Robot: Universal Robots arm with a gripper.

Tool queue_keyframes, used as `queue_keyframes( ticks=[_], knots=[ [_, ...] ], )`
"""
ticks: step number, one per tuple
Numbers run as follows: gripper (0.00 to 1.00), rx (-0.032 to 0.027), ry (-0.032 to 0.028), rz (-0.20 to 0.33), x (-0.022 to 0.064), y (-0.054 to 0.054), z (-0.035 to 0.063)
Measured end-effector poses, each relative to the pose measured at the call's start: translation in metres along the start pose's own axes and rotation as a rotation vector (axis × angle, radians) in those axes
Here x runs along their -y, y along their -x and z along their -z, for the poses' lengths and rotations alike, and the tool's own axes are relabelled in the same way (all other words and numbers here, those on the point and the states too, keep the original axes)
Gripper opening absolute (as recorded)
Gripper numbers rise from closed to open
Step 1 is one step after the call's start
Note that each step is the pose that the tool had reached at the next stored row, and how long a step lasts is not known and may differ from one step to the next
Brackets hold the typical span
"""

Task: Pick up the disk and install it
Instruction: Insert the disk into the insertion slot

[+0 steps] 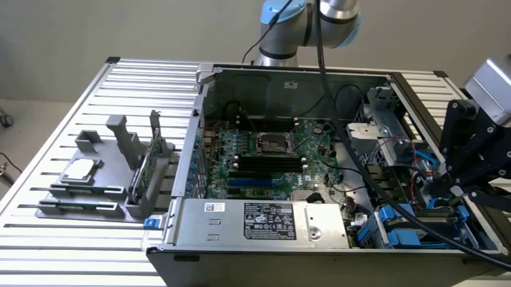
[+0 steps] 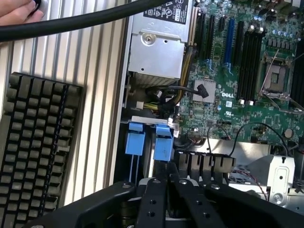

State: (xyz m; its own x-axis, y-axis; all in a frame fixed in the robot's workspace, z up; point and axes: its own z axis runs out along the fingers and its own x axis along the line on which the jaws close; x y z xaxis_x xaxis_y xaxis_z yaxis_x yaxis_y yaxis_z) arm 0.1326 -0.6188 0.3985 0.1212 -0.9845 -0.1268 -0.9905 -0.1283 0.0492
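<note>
The open computer case (image 1: 288, 149) lies on the slatted table. My black gripper (image 2: 170, 167) hangs over the drive bay at the exterior view's right, and its fingers (image 2: 161, 190) are nearly closed. Its tips end right at a bright blue carrier (image 2: 163, 142) standing on edge in the bay, with a second blue carrier (image 2: 135, 142) beside it. The disk's silver body and label are hidden, and I cannot tell whether the tips touch the carrier. From outside, the gripper (image 1: 439, 200) sits just above the blue carriers (image 1: 399, 226).
A grey tray (image 1: 88, 203) at the exterior view's left holds a small silver chip (image 1: 81, 171) and a green card (image 1: 152, 158). Beside the case lies a black keyboard (image 2: 38, 147). A thick black cable (image 2: 95, 19) crosses above, and a person's hand (image 2: 19, 10) sits near it.
</note>
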Motion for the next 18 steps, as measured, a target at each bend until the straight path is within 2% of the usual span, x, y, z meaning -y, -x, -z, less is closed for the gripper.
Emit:
queue_keyframes(
  ticks=[5,11,18],
  knots=[
    [0.11,-0.0018,-0.0019,0.022,0.0034,-0.001,-0.0069],
    [0.11,-0.0041,-0.0069,0.043,0.0084,-0.002,-0.0153],
    [0.11,-0.0069,-0.0201,0.058,0.0112,0.001,-0.0257]
  ],
)
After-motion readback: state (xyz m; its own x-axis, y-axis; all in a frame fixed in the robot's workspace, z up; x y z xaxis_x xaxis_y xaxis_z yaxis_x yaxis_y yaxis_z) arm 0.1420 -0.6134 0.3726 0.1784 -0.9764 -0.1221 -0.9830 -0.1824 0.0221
